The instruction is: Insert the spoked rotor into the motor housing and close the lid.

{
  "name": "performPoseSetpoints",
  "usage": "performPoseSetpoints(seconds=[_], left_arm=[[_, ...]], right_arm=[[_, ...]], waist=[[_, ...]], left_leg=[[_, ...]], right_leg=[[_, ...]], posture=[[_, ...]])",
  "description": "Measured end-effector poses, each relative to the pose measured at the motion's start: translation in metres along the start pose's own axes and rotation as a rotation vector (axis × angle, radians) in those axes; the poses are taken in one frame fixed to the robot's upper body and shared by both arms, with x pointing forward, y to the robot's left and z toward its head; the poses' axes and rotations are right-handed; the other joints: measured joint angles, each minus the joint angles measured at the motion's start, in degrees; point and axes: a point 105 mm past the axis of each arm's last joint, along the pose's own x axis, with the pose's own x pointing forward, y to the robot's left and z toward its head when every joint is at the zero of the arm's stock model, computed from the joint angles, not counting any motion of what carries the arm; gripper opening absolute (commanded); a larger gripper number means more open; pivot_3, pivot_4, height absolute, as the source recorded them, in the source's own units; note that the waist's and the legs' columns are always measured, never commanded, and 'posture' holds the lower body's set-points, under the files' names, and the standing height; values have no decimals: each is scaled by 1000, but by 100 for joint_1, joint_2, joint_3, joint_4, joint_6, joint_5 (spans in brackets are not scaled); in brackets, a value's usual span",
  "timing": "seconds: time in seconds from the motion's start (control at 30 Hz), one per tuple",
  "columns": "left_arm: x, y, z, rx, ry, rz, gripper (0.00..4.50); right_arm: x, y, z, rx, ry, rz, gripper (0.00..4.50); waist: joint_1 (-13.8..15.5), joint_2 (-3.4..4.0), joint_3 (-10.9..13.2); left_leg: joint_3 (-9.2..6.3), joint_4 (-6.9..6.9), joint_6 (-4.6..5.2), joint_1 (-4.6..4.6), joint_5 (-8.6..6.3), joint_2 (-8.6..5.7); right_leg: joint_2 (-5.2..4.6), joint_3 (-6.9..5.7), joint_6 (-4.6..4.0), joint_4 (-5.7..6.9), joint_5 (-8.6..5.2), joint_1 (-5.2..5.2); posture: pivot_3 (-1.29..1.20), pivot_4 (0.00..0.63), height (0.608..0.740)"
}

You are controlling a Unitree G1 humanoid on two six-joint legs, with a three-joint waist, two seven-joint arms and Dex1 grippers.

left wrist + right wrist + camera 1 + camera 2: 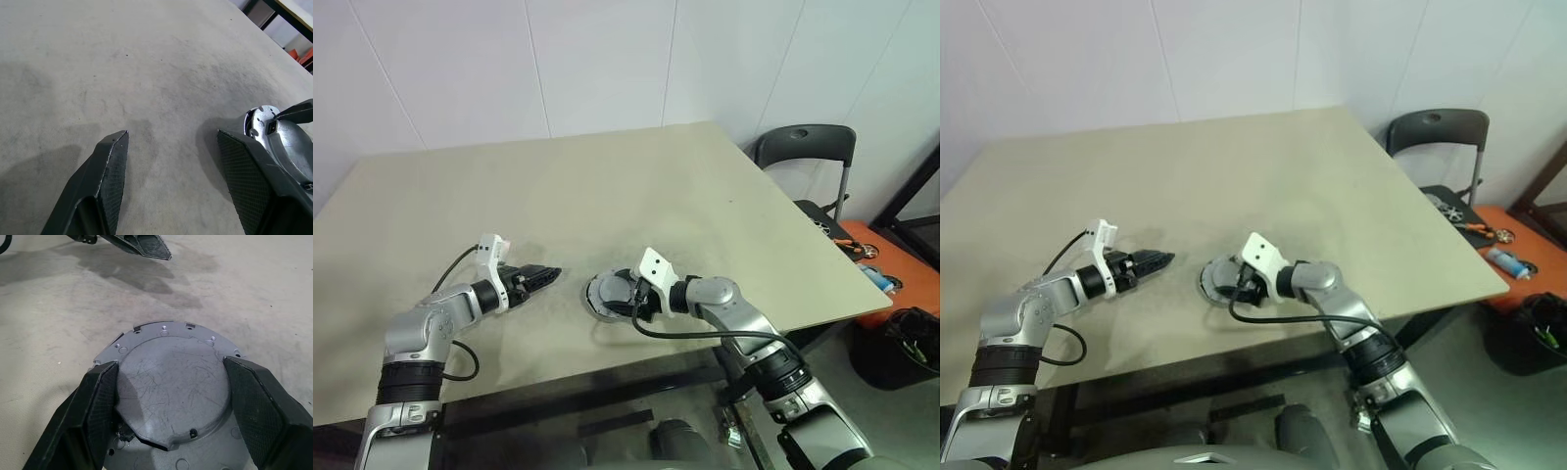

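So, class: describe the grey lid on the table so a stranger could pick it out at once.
Start at the beige table and go to its near edge, between the two arms. The lid lies there, the right gripper astride it with a finger on each side. It is a scratched grey metal disc with small rim holes.

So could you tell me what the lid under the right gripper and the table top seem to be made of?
The lid looks like bare grey metal, probably cast or machined aluminium: a dull sheen, fine scratches across its face, small screw holes near the rim. The table top looks like a matt beige laminate or painted board; it is scuffed with grey smudges and gives no reflection, so the core material stays open.
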Motion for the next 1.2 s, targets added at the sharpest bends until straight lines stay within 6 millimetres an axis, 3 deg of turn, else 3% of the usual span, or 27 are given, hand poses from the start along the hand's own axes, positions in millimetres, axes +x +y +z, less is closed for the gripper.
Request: performPoseSetpoints(seconds=[0.27, 0.77, 1.2], left_arm=[[0, -1, 1, 4, 0, -1, 3055], [-1, -4, 1, -2, -4, -2, 3055], [-1, -4, 1, -2, -5, -1, 3055]], right_arm=[[8, -1, 1, 23, -10, 15, 3231], [21, -2, 7, 32, -40, 3, 3231], [18, -3, 5, 20, -30, 23, 3231]], waist=[[-42, -1, 0], [-182, 2, 2], [-169, 2, 2]], left_leg=[[2, -11, 0, 53, 0, 4], [1, -16, 0, 53, 0, 5], [1, -67, 0, 55, 0, 5]], right_leg=[[6, 2, -3, 4, -4, 36], [7, 4, -4, 11, -4, 32], [6, 4, -2, -17, -3, 21]], posture=[[0, 0, 740], [0, 0, 740], [0, 0, 740]])
